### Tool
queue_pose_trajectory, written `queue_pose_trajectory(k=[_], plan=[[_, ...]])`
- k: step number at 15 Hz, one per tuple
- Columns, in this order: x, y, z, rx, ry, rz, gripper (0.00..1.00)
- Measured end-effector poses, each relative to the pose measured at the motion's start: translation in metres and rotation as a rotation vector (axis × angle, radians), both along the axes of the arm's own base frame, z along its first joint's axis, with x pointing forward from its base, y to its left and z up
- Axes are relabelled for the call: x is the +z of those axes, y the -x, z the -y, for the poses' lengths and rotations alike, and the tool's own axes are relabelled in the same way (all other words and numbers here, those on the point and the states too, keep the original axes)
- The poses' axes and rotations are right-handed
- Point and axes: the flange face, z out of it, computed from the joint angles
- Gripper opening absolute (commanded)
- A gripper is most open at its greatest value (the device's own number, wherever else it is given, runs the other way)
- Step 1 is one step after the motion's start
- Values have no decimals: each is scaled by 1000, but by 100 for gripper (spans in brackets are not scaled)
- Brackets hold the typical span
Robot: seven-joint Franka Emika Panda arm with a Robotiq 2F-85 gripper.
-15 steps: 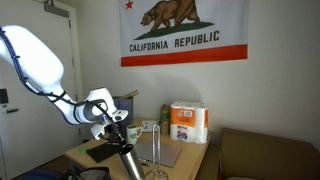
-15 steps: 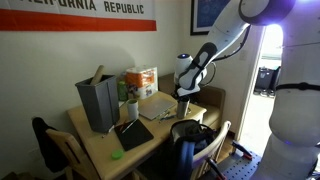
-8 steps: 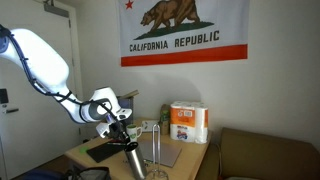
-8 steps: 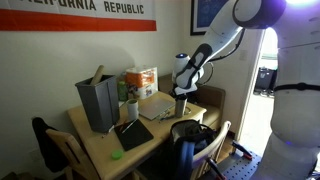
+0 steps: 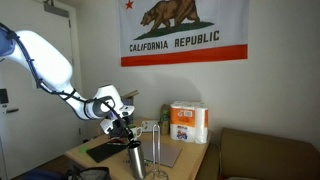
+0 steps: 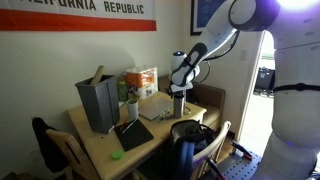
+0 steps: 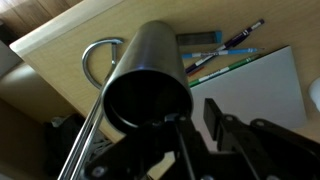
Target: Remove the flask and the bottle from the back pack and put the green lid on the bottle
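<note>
Out of the back pack [image 6: 188, 138] already: flask [image 6: 178, 104], upright near the bench [image 6: 97, 148] edge. Hand [image 6: 179, 90] right at its top; flask just released. Left: bottle, not seen; then green lid [image 6: 115, 154], lying on bench.

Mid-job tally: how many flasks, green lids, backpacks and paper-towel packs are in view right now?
Flasks: 1
Green lids: 1
Backpacks: 1
Paper-towel packs: 1
Total: 4
</note>
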Motion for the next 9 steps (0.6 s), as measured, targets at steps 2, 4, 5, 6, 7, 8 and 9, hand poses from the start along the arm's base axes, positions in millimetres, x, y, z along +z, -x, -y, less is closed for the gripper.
queue_pose_trajectory(k=[2,4,5,6,7,8,9], plan=[[4,-3,0,-1,6,0,70],[11,-5,0,-6,21,-14,86],[17,-6,0,-9,33,-29,94],[26,-7,-1,-15,43,-51,99],[38,-6,-4,-21,53,-74,100],[50,-4,-8,-25,56,-100,100],[62,-1,-14,-26,52,-132,100]])
